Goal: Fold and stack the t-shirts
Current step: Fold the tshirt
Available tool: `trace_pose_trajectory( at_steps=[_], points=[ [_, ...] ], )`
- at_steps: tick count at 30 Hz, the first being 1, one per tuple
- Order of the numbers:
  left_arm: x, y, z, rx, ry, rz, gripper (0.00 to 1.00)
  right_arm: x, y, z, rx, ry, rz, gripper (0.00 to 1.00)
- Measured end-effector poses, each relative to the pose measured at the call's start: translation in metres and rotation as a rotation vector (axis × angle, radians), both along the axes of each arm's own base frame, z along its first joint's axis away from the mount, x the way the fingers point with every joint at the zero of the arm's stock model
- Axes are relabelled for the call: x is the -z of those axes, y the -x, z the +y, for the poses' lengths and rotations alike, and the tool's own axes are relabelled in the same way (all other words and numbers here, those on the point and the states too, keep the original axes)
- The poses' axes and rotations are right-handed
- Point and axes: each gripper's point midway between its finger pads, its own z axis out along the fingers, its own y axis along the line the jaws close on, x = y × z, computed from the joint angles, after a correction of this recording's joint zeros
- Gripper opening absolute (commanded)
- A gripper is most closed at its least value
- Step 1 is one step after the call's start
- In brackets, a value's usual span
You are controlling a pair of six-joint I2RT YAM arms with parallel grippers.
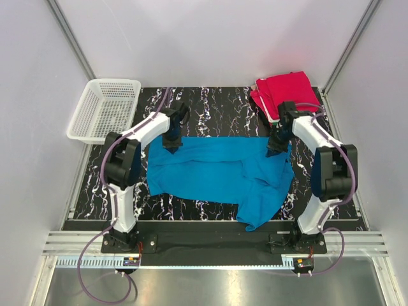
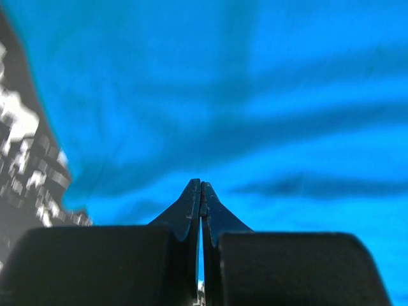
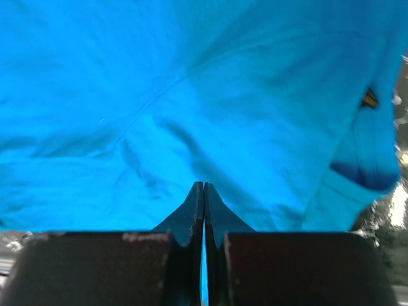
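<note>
Marbled table [image 1: 210, 108] holds blue t-shirt [image 1: 210, 169]; basket [image 1: 116, 81] at corner.

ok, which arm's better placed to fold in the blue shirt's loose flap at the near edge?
Right, probably. The flap of the blue t-shirt trails toward the right arm's base, same side as the right fingers; the left fingers are shut at the far-left corner.

Far-left corner: white plastic mesh basket [image 1: 105, 108], overhanging the left edge of the black, white-veined marble-pattern tabletop [image 1: 210, 108]. Silver aluminium rail [image 1: 70, 243] runs along the near edge.
</note>
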Motion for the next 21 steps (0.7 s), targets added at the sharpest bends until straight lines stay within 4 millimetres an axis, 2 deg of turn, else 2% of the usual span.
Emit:
trace_pose_trajectory(
  at_steps=[4,9,14,17,21],
  points=[
    [0.017,-0.017,-0.002,0.018,0.015,0.018,0.00,0.026,-0.005,0.007,-0.024,0.029,0.053,0.00],
    [0.028,-0.037,0.011,-0.025,0.054,0.030,0.00,0.052,-0.023,0.017,-0.051,0.064,0.082,0.00],
    [0.040,-0.047,0.022,-0.058,0.064,0.058,0.00,0.062,-0.038,0.022,-0.058,0.075,0.088,0.00],
    [0.040,-0.053,0.018,-0.048,0.070,0.052,0.00,0.066,-0.048,0.020,-0.060,0.096,0.094,0.00],
    [0.041,-0.057,0.015,-0.039,0.067,0.061,0.00,0.067,-0.052,0.018,-0.068,0.112,0.111,0.00]
  ],
)
